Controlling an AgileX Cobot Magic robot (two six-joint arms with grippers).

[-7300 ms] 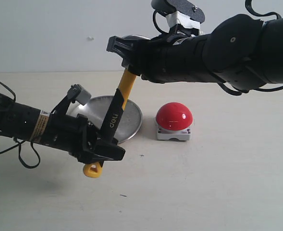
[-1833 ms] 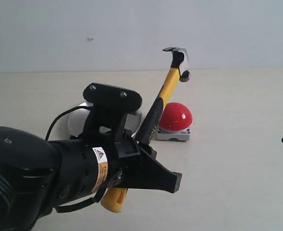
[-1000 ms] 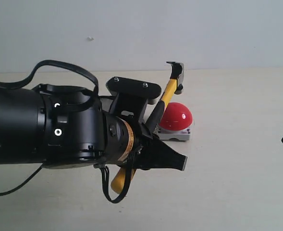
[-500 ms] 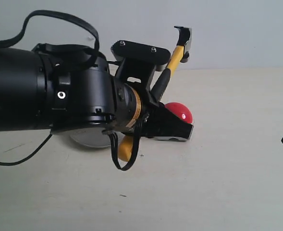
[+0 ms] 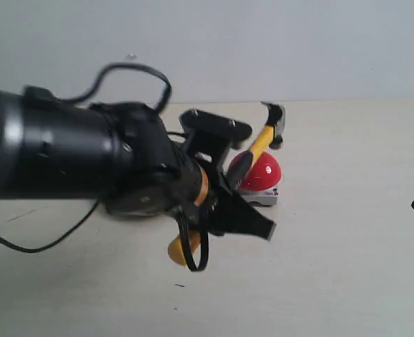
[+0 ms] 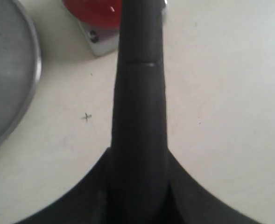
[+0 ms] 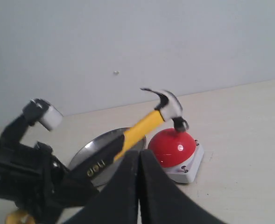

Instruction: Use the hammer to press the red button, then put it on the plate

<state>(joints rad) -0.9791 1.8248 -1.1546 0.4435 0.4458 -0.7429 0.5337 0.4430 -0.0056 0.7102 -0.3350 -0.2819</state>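
Close beside the red button [image 5: 263, 172], the left gripper [image 5: 224, 200] squeezes the hammer's [image 5: 261, 144] black handle tight. The hammer leans up, and its dark head is right at the top of the button, touching or nearly; I cannot tell which. Just beside the button lies the silver plate [image 7: 93, 145], partly hidden behind the big, blurry left arm [image 5: 73, 161]. Well away from the button, the right gripper [image 7: 138, 156] has its fingers pressed together on nothing. Underneath is a pale table [image 5: 333, 267], with a plain white wall [image 5: 263, 42] behind.
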